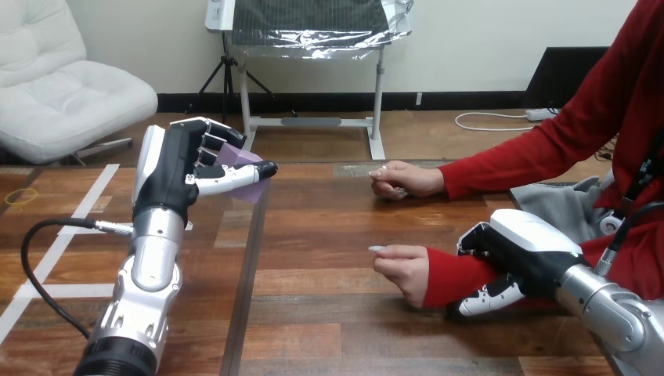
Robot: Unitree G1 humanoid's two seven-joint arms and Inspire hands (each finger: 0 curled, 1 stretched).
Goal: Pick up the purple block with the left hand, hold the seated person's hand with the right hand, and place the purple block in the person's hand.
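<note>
Nearest the camera, at the lower right, the right hand point(521, 262) is laid on the person's forearm point(462, 274), which is covered by a red sleeve. Its white-shelled back is set over the top of the sleeve, and a black-and-white digit is curled round beneath. The forearm is thus clasped a little behind the cuff. Just past that cuff, the person's near hand point(403, 270) is rested on the desk point(329, 313). It is loosely closed, with one finger stretched toward the view's left.

At the lower left, the left arm point(145, 290) is brought up from the bottom edge. Its silver forearm is raised over white tape lines point(59, 235) stuck to the wood.

Farther on, the left hand point(176, 168) is held up at the end of that arm, with its white-shelled back turned to the left. The purple block point(239, 160) is pinched in it, with curled fingers closed on it from above and the thumb stretched out across its near side toward the right. The block appears to be lifted off the desk. It is kept well apart from both of the person's hands, to their left.

Farthest away, the person's far hand point(403, 180) is rested on the desk near its far edge. Its fingers are curled in, and its red sleeve is stretched in from the right.
</note>
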